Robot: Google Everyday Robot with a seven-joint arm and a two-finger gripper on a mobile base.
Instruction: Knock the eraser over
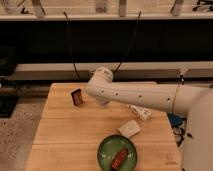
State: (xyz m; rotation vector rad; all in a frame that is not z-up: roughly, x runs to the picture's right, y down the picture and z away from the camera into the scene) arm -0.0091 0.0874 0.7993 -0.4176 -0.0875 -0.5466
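My hand (96,96), at the end of my white arm (140,95) reaching over the wooden worktop (60,135), hung just right of the eraser (76,96), which stood upright near the far left corner, well apart from the green plate (101,149).
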